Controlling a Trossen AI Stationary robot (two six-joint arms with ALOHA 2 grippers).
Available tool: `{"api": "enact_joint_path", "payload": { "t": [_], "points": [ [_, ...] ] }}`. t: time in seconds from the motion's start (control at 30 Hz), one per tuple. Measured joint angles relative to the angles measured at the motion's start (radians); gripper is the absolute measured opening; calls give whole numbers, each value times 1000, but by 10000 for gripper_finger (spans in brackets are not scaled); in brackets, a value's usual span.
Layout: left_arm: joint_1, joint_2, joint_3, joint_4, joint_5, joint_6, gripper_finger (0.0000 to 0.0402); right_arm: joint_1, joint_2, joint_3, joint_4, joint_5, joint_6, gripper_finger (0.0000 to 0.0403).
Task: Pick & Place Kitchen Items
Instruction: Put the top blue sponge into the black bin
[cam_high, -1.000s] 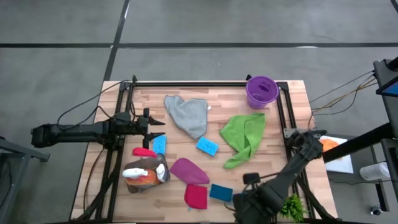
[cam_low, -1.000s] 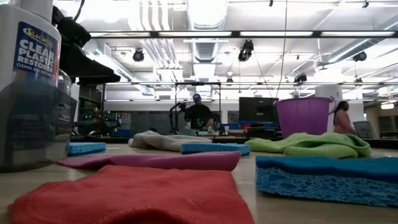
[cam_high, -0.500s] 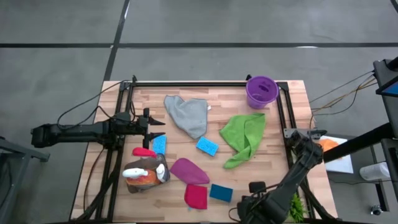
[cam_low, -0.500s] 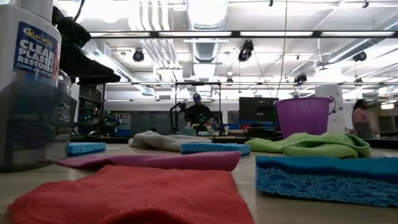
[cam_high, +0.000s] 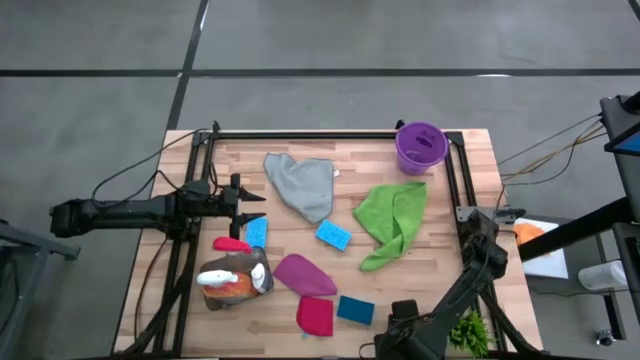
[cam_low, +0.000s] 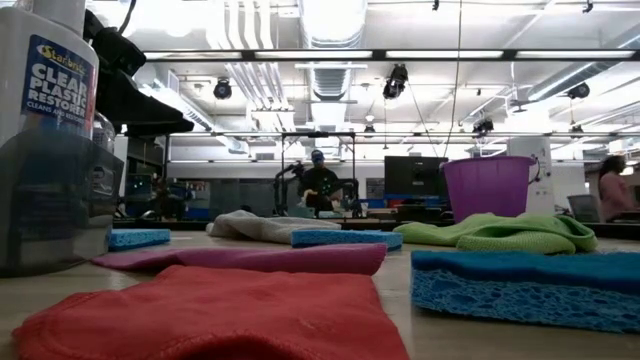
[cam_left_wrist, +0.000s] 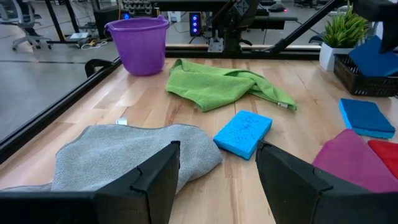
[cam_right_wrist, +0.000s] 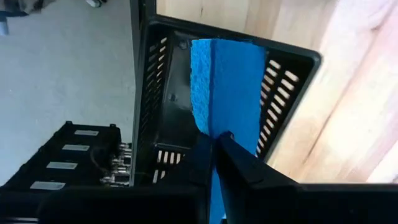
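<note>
My right gripper (cam_right_wrist: 214, 140) is clamped on a small blue rectangular sponge (cam_right_wrist: 227, 84), holding it edge-on above a black perforated plastic basket (cam_right_wrist: 292, 68) at the near edge of the wooden table (cam_high: 480, 160), near its right corner, beside the small green leafy plant (cam_high: 468, 330).

My left gripper (cam_high: 255, 205) waits at the table's left edge with its fingers (cam_left_wrist: 155, 180) apart, nothing between them, pointed across the tabletop.

On the table I see a grey cloth (cam_high: 303, 185) toward the far middle and a second blue sponge (cam_high: 333, 235) at the centre. A green cloth (cam_high: 393, 220) lies to its right, with a purple plastic bucket (cam_high: 421, 147) near the far right corner.

A third blue sponge (cam_high: 257, 232) lies just to the near side of the left gripper's fingers. A magenta cloth (cam_high: 303, 274), a red cloth (cam_high: 315, 316) and a darker blue sponge (cam_high: 355, 309) sit toward the near edge.

An orange trigger spray bottle (cam_high: 232, 285) and a clear one lie together near the near left corner; I cannot tell exactly how they overlap. A person (cam_low: 318, 180) shows in the room behind.
</note>
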Motion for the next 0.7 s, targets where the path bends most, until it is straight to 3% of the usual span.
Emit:
{"api": "enact_joint_path", "payload": {
  "t": [0.2, 0.7],
  "points": [
    [0, 0, 0, 0, 0, 0, 214, 1, 39, 0, 0, -42, -19, 18],
    [0, 0, 0, 0, 0, 0, 214, 3, 42, 0, -28, 14, 36, 21]
  ]
}}
